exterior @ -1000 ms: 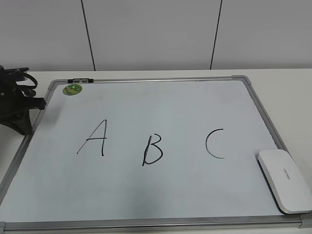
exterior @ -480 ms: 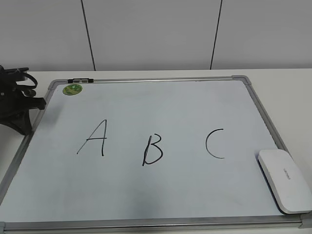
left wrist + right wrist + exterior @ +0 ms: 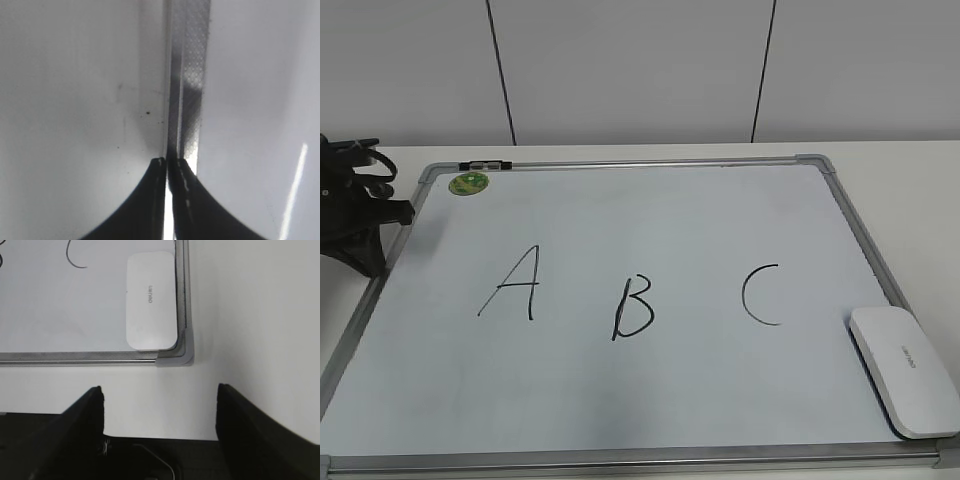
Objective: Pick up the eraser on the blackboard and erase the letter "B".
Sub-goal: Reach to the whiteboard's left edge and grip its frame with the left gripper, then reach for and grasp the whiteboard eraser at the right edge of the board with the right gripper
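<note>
Nearest you, the right gripper (image 3: 160,407) hangs released, jaws spread wide, over bare table just off the near right corner of the blackboard (image 3: 670,455); it holds nothing and shows only in its own wrist view.

Just beyond it the eraser (image 3: 905,370) lies flat on the board, tucked into that near right corner, its right edge against or just beside the grey frame; you cannot tell whether they touch. It reads as a stiff, smooth plastic shell, probably light and likely slippery, so expect it to slide under a glancing touch. Its long axis runs near to far, roughly along the right frame rail, with the small grey lettering on top running the same way. Take it across the short width, about mid-length, jaws closing on the two long sides. The frame crowds the right side, so you may need to nudge the block leftward first.

Farther in and to the left, the letter "B" (image 3: 633,308) stands whole, between the "A" (image 3: 512,284) and the "C" (image 3: 761,294), well apart from the eraser.

At the far left edge, the left gripper (image 3: 167,170) rests clenched, tips together, empty, over the board's frame rail. A green magnet (image 3: 468,183) sits in the far left corner.
</note>
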Controlling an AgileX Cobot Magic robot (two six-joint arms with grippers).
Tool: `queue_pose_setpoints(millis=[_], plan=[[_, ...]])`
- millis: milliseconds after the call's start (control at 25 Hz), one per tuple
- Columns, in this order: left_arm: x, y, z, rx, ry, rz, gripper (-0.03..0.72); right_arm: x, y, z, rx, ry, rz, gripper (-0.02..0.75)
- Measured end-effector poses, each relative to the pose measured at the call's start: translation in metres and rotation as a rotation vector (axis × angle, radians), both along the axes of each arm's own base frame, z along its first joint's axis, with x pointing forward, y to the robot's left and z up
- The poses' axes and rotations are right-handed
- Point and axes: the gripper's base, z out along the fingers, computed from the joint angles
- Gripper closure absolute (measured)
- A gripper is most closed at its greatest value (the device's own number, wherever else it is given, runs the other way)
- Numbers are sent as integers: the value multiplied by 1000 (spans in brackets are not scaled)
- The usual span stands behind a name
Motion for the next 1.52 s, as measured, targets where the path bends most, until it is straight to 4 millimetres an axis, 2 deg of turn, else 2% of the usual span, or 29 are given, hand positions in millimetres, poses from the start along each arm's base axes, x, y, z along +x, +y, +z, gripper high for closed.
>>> queue_pose_setpoints(millis=[80,120,360,560,720,840,1040,1280,1520], plan=[[0,0,0,0,0,0,680,11,2,2,10,38,16,219],[0,0,0,0,0,0,680,24,4,3,21,101,19,219],[0,0,0,0,0,0,680,67,11,3,67,251,37,219],[0,0,0,0,0,0,680,107,15,-8,58,396,66,211],[0,0,0,0,2,0,680,135,18,-17,71,476,72,108],[0,0,0,0,2,0,680,150,20,-26,93,529,69,76],[0,0,0,0,2,0,680,172,23,-43,95,583,65,68],[0,0,0,-2,2,0,680,184,37,-64,20,612,107,69],[0,0,0,-1,1,-1,680,196,36,-75,-20,610,53,73]])
